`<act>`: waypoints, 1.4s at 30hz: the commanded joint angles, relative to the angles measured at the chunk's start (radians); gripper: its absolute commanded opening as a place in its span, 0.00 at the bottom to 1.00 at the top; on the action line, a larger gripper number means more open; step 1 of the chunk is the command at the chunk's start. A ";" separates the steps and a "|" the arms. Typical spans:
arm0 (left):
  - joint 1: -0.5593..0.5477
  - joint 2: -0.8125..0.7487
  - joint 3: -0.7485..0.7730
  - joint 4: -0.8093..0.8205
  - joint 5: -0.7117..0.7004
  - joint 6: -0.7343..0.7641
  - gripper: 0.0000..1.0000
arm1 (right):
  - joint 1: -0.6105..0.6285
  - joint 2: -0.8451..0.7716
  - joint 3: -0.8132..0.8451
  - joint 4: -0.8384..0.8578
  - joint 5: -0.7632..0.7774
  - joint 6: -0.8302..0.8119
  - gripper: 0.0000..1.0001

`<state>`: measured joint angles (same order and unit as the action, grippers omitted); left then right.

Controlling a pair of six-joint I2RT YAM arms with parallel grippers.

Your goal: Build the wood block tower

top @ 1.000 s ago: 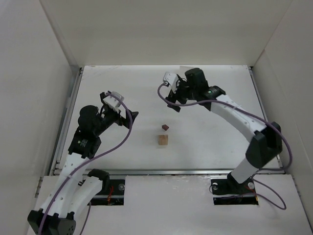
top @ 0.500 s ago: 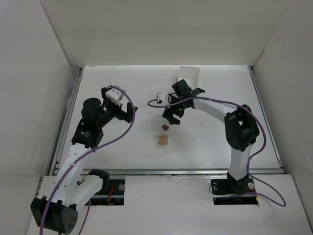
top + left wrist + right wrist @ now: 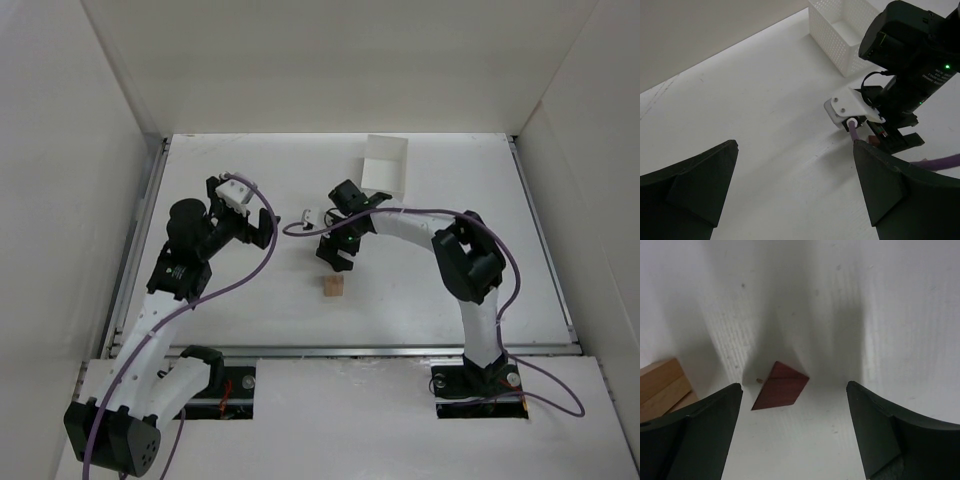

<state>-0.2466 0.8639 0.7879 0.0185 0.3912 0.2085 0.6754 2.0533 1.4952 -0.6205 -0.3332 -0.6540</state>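
Right gripper [image 3: 337,258], now down from far edge, wide open astride dark block [image 3: 780,386]; left gripper [image 3: 795,146] likewise open.

My left jaws and my right jaws are plain black. The reddish-brown block [image 3: 781,386] is dark and unpatterned. The tan block [image 3: 662,385] is light, with darker lines across it. The bench [image 3: 400,300] is white. The box [image 3: 832,42] at its far edge is white with a fine grid of holes. My cable [image 3: 854,132] is purple.
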 commanded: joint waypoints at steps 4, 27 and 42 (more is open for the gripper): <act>0.004 -0.005 0.013 0.057 -0.006 0.012 1.00 | 0.003 0.042 0.098 0.036 0.043 0.088 0.91; 0.004 -0.014 -0.006 0.066 0.026 0.012 1.00 | -0.126 -0.061 0.083 0.080 0.013 0.277 0.00; 0.004 -0.034 -0.013 0.066 0.178 0.014 1.00 | -0.253 -0.385 -0.113 0.310 -0.357 0.569 0.00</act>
<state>-0.2466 0.8516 0.7738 0.0402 0.4881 0.2123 0.4515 1.8618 1.4166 -0.4839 -0.5465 -0.1768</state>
